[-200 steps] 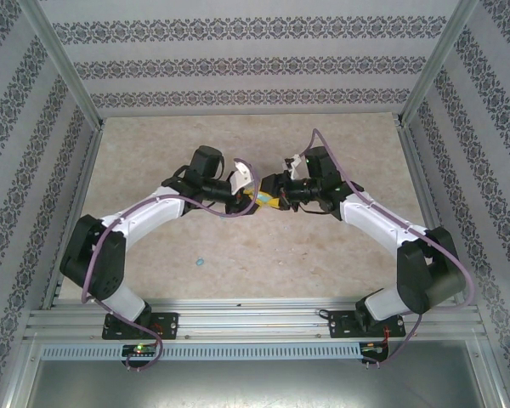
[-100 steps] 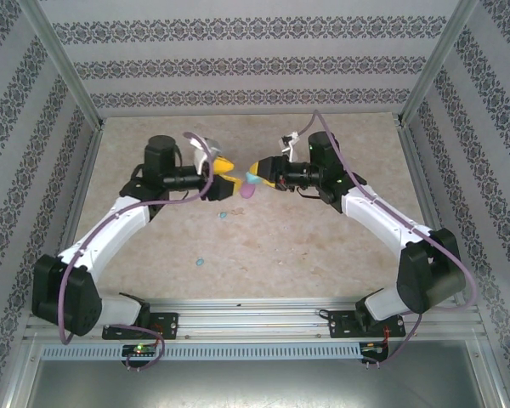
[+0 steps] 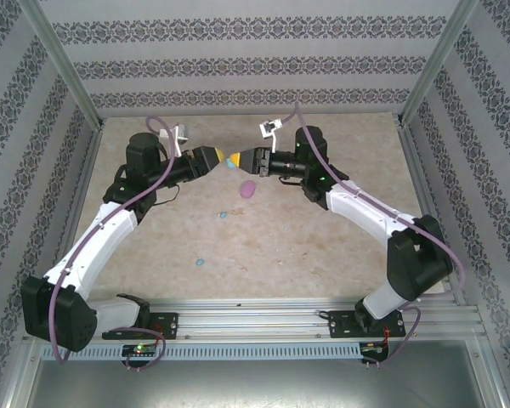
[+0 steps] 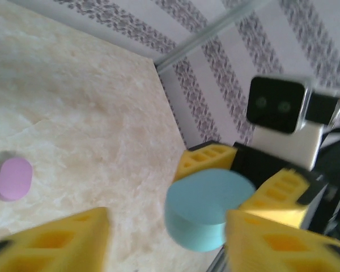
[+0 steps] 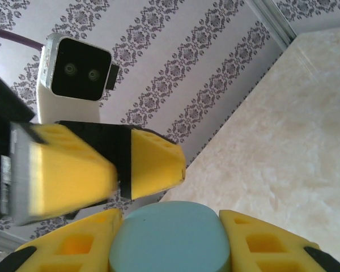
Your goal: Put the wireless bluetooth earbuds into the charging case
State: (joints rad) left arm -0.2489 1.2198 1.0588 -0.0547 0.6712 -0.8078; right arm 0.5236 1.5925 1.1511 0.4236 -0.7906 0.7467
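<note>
1. On the table (image 3: 340, 246), an earbud (image 3: 223, 214) is lying at the pink case's (image 3: 248, 188) seven o'clock.
2. A blue case (image 4: 207, 209) is being clamped by the right gripper (image 3: 238, 160); the left gripper (image 3: 211, 156) is being held apart.
3. If bumped, it may be dropped.

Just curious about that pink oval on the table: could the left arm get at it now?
Probably yes. The left claw is open and empty, and the pink case lies uncovered on the table close by. The right claw holds the blue case up, out of the way.
</note>
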